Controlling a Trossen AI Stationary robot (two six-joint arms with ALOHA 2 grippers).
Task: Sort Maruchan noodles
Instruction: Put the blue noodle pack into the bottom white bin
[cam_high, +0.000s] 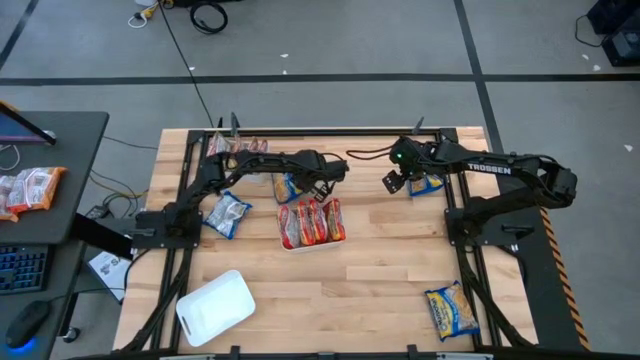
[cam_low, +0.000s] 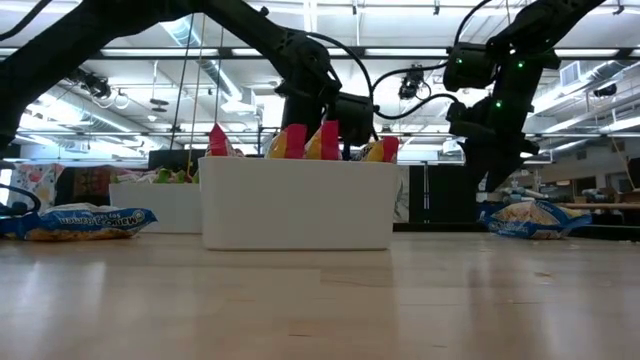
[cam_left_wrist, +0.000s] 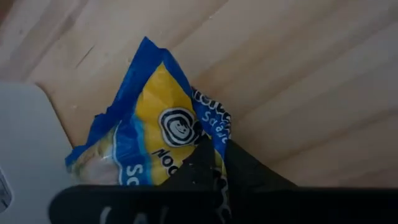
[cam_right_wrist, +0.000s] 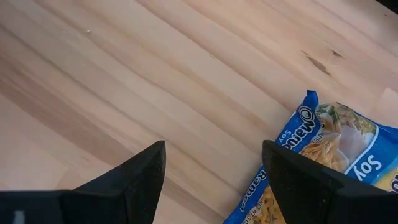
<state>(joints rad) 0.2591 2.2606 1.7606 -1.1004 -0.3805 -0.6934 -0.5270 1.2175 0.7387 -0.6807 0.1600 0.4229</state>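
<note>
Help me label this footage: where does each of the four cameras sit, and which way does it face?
High view: above the table, looking straight down; both arms show.
Low view: at table-top height, looking level across at the white tray; both arms drop in from above.
Left wrist view: on the left arm, facing down at the blue-and-yellow packet pinched in the left gripper.
Right wrist view: on the right arm, facing the tabletop past the open right gripper.
Shared: the high view also shows that packet, beside the tray.

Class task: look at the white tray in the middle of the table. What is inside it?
The white tray holds red-orange noodle packets, standing side by side. Its floor is covered.
</note>
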